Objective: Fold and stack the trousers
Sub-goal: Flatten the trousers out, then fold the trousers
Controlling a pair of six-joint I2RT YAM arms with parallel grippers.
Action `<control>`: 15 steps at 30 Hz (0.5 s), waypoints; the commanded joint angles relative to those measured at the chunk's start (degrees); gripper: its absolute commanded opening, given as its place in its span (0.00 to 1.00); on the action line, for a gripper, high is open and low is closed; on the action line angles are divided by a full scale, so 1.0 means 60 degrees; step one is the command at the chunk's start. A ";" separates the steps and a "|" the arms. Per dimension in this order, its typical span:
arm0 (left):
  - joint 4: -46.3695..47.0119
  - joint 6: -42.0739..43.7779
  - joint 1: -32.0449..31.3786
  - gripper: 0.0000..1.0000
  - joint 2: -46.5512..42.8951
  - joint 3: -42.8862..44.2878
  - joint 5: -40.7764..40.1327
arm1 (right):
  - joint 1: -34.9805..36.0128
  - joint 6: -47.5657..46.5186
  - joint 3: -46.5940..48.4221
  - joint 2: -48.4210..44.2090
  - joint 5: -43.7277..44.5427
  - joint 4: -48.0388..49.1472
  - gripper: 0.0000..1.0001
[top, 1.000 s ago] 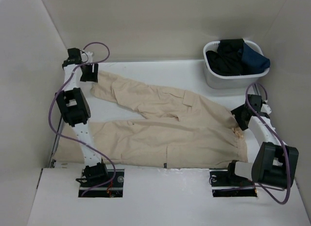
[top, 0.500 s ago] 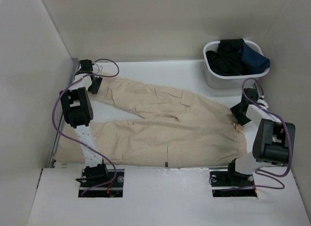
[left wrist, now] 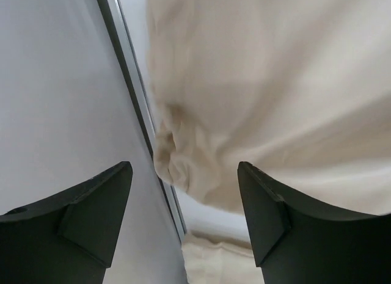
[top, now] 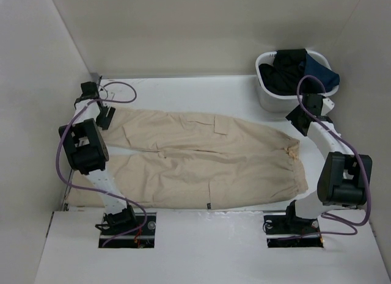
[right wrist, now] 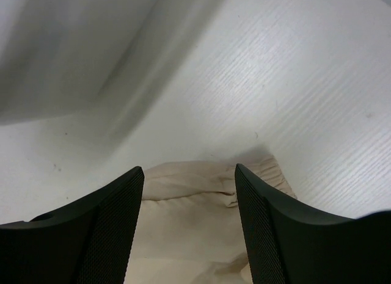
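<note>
Far left first: the left gripper (top: 104, 117) hangs over the far-left tip of the trousers (top: 201, 162), fingers spread wide with nothing pinched. Its wrist view shows a soft, bunched leg end (left wrist: 177, 162) lying loose between the two dark fingers, touching neither as far as I can tell.

Across the middle, the trousers lie flat along the white bench (top: 201, 91), both legs running side by side. The cloth is cream cotton, matte and creased, with a flap pocket (top: 219, 123) on the far leg.

My read is that this is light, limp cloth with no stiffness. It'll sag from any single pinch and drag across the bench rather than slide clean. The best holds look like the corners, meaning the leg ends on the left and the gathered end (top: 296, 156) on the right, pinching through both layers.

On the right, the right gripper (top: 300, 120) is also parted and holding nothing, poised just beyond that puckered end. Its wrist view shows rumpled fabric below the fingers.

Behind it stands a pale plastic basket (top: 269, 101) of dark garments (top: 293, 70).
</note>
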 commanded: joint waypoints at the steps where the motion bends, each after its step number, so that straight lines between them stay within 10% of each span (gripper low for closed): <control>1: 0.0029 -0.0584 -0.0439 0.70 -0.0534 0.1434 0.0873 | -0.0143 -0.0576 0.0663 -0.0172 0.0269 -0.0352 0.66; 15: -0.1304 -0.4118 0.0337 0.70 0.3613 0.6491 0.3203 | -0.0289 -0.2202 0.0519 0.0709 -0.0551 -0.1981 0.85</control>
